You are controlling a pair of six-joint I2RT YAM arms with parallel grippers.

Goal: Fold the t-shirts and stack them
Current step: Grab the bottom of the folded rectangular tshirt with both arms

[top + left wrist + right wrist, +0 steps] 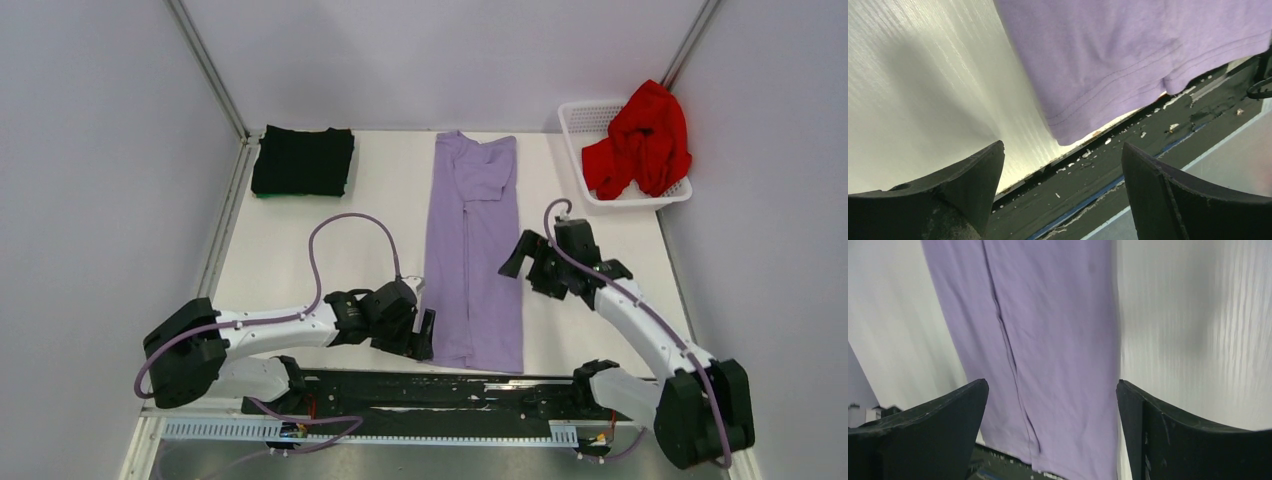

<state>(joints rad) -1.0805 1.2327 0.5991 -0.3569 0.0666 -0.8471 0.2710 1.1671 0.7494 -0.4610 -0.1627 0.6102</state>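
Top external: left of the lavender t-shirt (475, 260), a long strip on the worktop (290, 250), lies the folded black t-shirt (303, 160). The left end effector (418, 340), spread at the strip's near-left corner, may catch only one layer. The right end effector (530, 268), spread beside its right edge, may drag it askew.

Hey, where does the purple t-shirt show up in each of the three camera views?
Top external: the purple t-shirt lies mid-table as a long strip.
Left wrist: the purple t-shirt fills the upper right.
Right wrist: the purple t-shirt runs down the centre.
Shared landmark: the dark rail just past its near hem, in all three.
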